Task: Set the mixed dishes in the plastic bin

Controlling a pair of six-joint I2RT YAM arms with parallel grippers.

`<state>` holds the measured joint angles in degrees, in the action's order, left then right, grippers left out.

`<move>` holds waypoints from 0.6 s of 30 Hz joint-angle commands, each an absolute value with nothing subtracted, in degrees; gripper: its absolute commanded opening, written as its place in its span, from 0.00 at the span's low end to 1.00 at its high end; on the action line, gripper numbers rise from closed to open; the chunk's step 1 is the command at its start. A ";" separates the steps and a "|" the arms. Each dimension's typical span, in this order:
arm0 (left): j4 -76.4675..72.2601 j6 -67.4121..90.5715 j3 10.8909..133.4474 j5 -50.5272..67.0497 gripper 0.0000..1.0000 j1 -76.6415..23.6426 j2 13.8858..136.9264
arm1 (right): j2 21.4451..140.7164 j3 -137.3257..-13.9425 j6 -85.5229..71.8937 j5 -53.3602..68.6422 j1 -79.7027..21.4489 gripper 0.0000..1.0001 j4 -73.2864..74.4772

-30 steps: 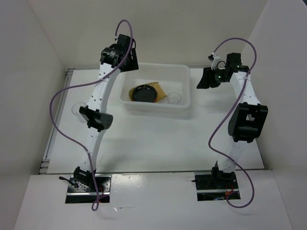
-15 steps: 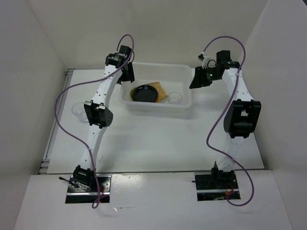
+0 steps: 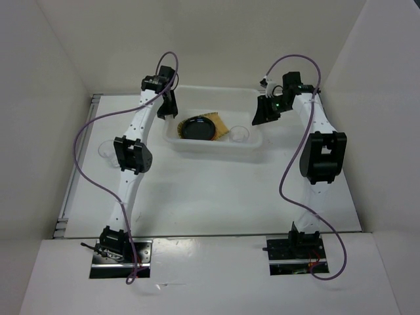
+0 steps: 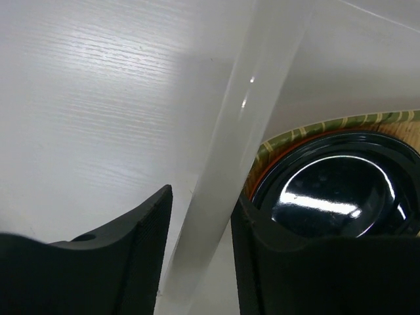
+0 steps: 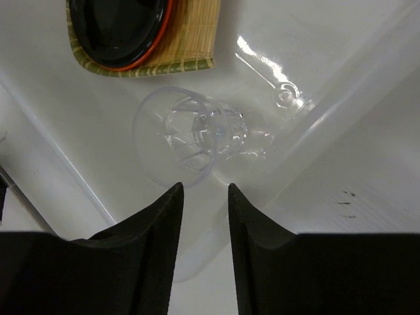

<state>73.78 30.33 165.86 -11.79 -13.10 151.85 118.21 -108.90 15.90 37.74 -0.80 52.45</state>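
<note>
The plastic bin stands at the back of the table, midway across. Inside lie the bamboo tray, the orange plate, of which only a rim shows, the black plate on top, and a clear cup. My left gripper is open with one finger on each side of the bin's left wall. My right gripper is open astride the bin's right rim, just behind the cup. The tray and black plate also show in the right wrist view.
A second clear cup stands on the table left of the left arm. White walls close in the table at the back and on both sides. The table's metal edge strip runs along the left.
Both arms have come down, the right one also inward, so that each gripper now straddles one end of the bin. The dishes in the bin have not moved.
</note>
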 commanded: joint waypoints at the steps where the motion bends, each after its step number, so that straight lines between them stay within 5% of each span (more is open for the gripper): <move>1: 74.36 30.67 164.62 -11.60 0.47 -13.18 152.05 | 120.32 -111.80 15.03 34.72 -0.88 0.38 52.65; 13: 73.75 31.20 153.65 -14.58 0.27 -14.76 147.40 | 120.77 -107.15 16.78 33.05 -0.88 0.31 52.65; 18: 57.69 32.86 122.20 -12.67 0.21 -14.24 132.66 | 117.96 -102.58 18.63 33.05 -0.88 0.30 52.65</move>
